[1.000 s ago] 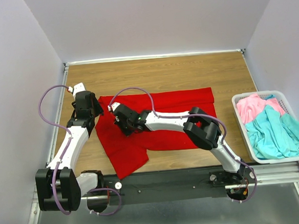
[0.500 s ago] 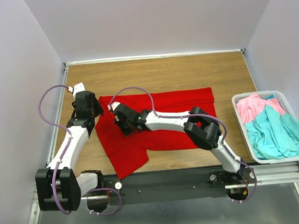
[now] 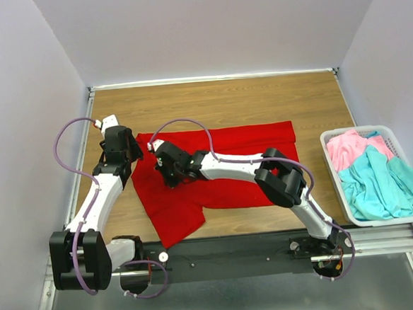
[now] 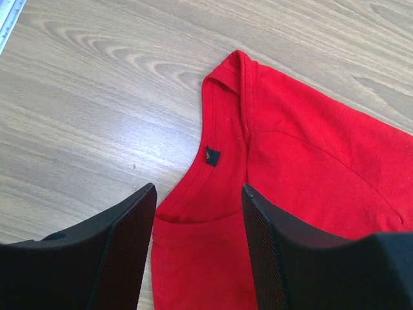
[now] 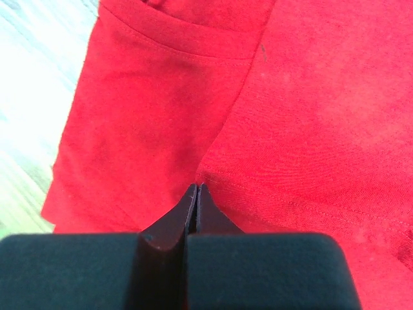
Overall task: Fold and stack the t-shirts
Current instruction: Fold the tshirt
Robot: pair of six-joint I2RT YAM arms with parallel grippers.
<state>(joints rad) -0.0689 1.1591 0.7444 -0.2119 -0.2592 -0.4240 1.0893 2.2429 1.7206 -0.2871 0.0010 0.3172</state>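
Early days, imo. Red shirt (image 3: 228,160) lies mostly flat on the table (image 3: 259,101), one flap skewed toward the arm bases, so no neat fold yet. Left gripper (image 4: 199,194) hangs spread over its collar, holding nothing. Right gripper (image 5: 195,190) is pinched closed, prob. on a crease beside that collar. Pink shirt (image 3: 351,147) & teal shirt (image 3: 379,185) wait in the basket (image 3: 332,162), well right of the red one. No stack yet.

You're looking at the left arm (image 3: 96,198) and right arm (image 3: 236,168): white shells between chunky black joint housings. A purple cable (image 3: 63,147) loops along each. Left pincer (image 4: 199,194): black fingers (image 4: 122,245), mesh-textured inner faces. Right pincer (image 5: 195,188): smooth matte black.
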